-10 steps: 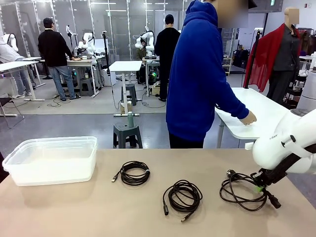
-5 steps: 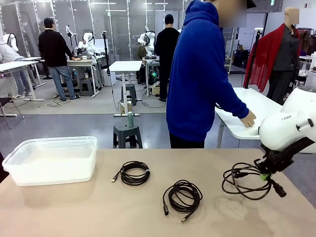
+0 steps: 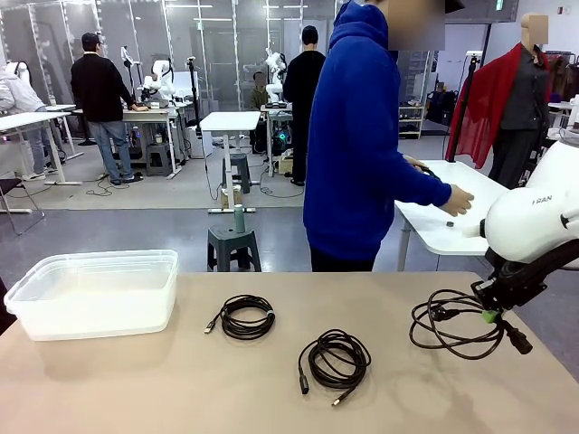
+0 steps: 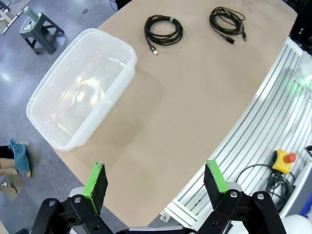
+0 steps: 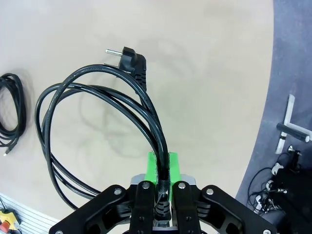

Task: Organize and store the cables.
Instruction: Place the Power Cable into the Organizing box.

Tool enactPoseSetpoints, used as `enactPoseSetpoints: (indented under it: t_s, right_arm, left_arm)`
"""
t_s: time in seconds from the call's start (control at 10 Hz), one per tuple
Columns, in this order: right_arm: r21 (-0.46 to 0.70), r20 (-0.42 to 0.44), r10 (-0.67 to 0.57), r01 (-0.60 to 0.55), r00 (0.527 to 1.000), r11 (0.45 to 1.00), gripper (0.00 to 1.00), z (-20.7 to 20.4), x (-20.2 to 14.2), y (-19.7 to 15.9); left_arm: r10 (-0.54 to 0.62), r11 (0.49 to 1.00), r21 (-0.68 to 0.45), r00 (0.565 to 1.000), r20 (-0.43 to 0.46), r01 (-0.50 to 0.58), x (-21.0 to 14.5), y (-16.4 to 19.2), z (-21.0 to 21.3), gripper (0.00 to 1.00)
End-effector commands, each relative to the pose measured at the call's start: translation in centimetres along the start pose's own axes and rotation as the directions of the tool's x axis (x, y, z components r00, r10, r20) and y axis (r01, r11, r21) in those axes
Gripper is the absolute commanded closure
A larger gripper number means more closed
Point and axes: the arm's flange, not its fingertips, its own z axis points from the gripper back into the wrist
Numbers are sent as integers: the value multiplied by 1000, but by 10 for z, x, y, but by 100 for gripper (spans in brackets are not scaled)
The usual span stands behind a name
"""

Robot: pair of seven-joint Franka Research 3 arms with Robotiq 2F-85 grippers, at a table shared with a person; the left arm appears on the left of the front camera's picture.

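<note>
My right gripper (image 3: 491,314) (image 5: 161,187) is shut on the thick power cable (image 3: 450,327) (image 5: 92,122), whose loops hang in the air above the table's right end; its plug (image 5: 130,61) points away from the fingers. Two thin coiled cables lie on the table: one (image 3: 246,316) (image 4: 163,30) left of centre, one (image 3: 335,357) (image 4: 226,20) at the middle front. In the left wrist view my left gripper (image 4: 155,181) hovers high over the table's near edge, open and empty, its green pads (image 4: 96,180) wide apart.
A clear plastic bin (image 3: 95,292) (image 4: 83,87) stands at the table's left end. A person in a blue hoodie (image 3: 362,145) stands beyond the far edge, turned to a white side table (image 3: 470,212). A grey stool (image 3: 233,242) stands on the floor behind.
My right gripper has lifted the power cable off the table and carried it up and a little to the right. The thin coils and the bin have not moved.
</note>
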Motion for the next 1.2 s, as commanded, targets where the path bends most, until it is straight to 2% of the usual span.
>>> enactPoseSetpoints:
  t_s: [0.0,0.4,0.5,0.6,0.8,1.1]
  right_arm:
    - [-4,12,0,0,1000,1000,100,-5,3,-1]
    - [-4,12,0,0,1000,1000,100,-5,3,-1]
    - [1,-8,0,0,1000,1000,89,-6,1,0]
    - [7,68,15,-15,998,1000,89,3,2,5]
    - [31,144,20,-25,989,999,89,46,1,15]
    - [-17,118,78,-77,990,997,89,92,13,56]
  left_arm:
    - [0,1000,0,1000,0,0,0,0,0,0]
    - [0,1000,0,1000,0,0,0,0,0,0]
    - [0,1000,0,1000,0,0,0,0,0,0]
    - [0,1000,0,1000,0,0,0,0,0,0]
    - [0,1000,0,1000,0,0,0,0,0,0]
    - [0,1000,0,1000,0,0,0,0,0,0]
